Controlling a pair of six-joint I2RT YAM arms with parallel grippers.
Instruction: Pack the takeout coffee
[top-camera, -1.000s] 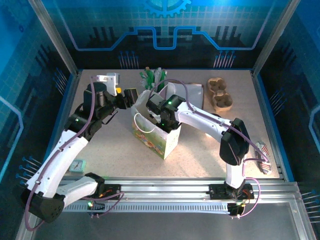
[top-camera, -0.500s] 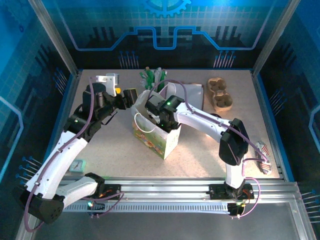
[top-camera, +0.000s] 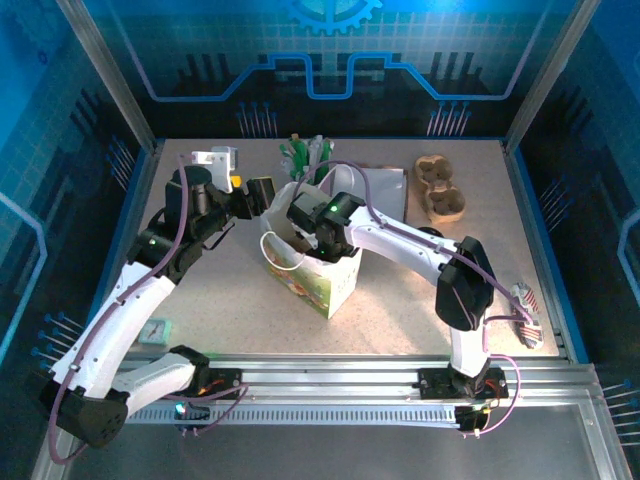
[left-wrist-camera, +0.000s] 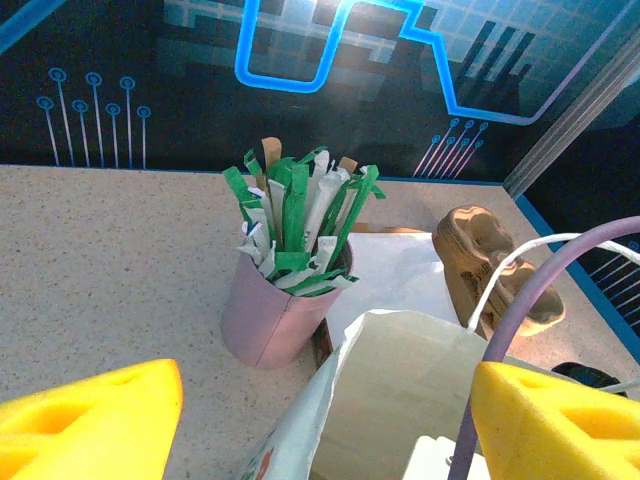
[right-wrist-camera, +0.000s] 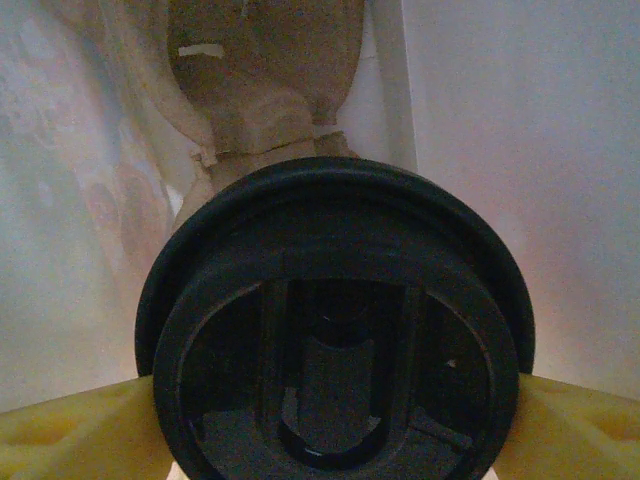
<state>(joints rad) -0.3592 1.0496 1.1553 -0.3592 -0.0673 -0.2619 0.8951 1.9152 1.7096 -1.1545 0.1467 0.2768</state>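
The takeout coffee shows by its round black lid (right-wrist-camera: 335, 300), seen from straight above inside the white paper bag (top-camera: 322, 282). Its cup body is hidden under the lid. My right gripper (top-camera: 300, 222) reaches down into the bag, and its yellow fingers (right-wrist-camera: 70, 430) flank the lid on both sides. The lid hides the fingertips, so contact with the cup cannot be made out. My left gripper (left-wrist-camera: 325, 410) stands open high up to the left of the bag, its yellow fingers wide apart with nothing between them.
A pink cup of green-and-white sticks (left-wrist-camera: 270, 320) stands just behind the bag. A brown cardboard cup carrier (top-camera: 440, 188) and a flat white sheet (top-camera: 388, 185) lie at the back right. Small items lie at the front left (top-camera: 155, 328) and the right edge (top-camera: 525, 300).
The right gripper has shifted a little left inside the bag, and the bag's top has leaned left with it. The left arm has not moved.
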